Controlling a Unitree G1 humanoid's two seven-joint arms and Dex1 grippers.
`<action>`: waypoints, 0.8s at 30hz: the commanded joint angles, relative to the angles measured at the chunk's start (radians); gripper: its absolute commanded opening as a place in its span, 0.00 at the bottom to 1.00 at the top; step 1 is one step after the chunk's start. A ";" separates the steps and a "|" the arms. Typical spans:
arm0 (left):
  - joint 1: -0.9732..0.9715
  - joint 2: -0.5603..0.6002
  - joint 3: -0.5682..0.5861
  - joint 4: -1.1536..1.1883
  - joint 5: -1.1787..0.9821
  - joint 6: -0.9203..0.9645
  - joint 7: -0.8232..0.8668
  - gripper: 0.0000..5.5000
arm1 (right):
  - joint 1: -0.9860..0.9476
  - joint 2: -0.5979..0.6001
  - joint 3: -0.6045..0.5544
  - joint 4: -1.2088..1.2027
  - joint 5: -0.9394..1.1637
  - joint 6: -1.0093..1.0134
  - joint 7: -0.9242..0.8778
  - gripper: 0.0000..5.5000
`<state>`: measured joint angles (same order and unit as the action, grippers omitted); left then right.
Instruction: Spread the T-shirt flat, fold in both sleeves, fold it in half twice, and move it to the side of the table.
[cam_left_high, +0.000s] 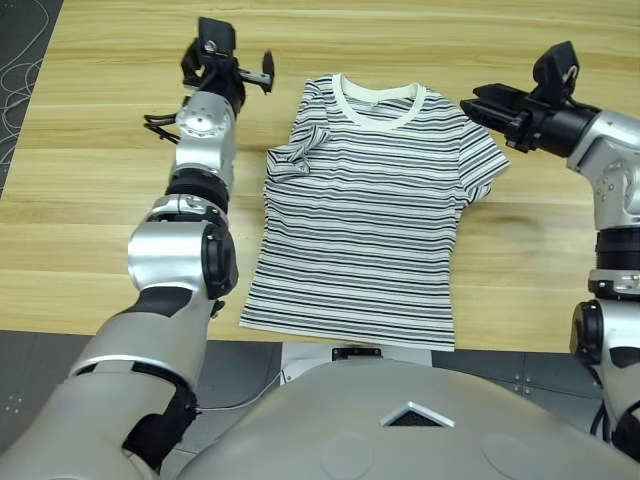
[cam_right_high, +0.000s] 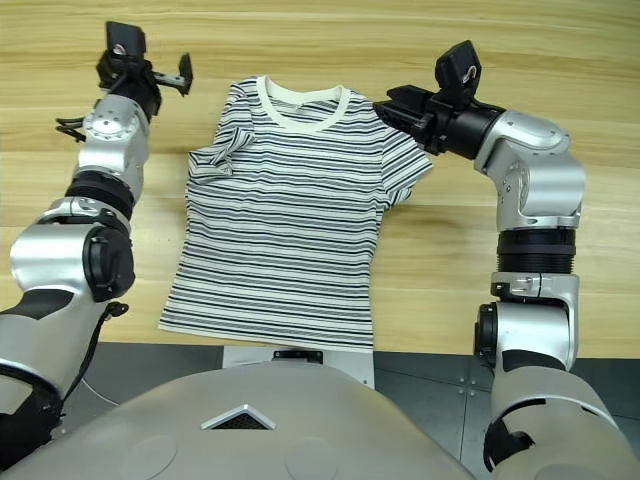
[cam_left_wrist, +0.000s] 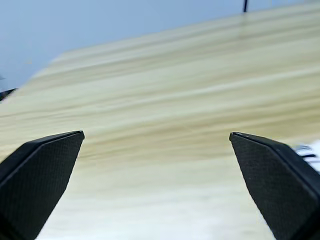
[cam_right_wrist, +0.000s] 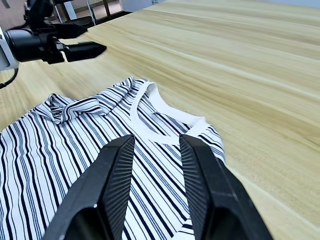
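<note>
Wooden table (cam_left_high: 90, 200) bears T-shirt (cam_left_high: 370, 210), one sleeve (cam_left_high: 295, 153) crumpled.

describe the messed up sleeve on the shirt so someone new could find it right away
On the wooden table lies a striped T-shirt with a cream collar. From the collar, go toward the robot's left side to the sleeve there. It is bunched up and folded in onto the chest, while the other sleeve lies spread flat.
</note>
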<state>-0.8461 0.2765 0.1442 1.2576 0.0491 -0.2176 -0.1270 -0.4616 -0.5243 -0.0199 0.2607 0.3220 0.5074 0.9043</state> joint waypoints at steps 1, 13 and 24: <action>-0.033 0.061 0.043 -0.009 -0.030 -0.016 0.058 0.99 | -0.031 -0.011 -0.037 0.054 0.030 0.013 0.015 0.30; 0.000 0.102 0.135 0.001 -0.123 -0.020 0.035 1.00 | -0.091 -0.106 -0.039 0.525 -0.086 -0.122 0.088 0.46; 0.019 0.096 0.134 0.002 -0.123 -0.010 0.027 1.00 | -0.123 -0.028 -0.002 0.668 -0.150 -0.197 0.070 0.51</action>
<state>-0.8338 0.3689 0.2796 1.2547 -0.0727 -0.2431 -0.0982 -0.5658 -0.5695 -0.0314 0.9147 0.1854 0.3191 0.9817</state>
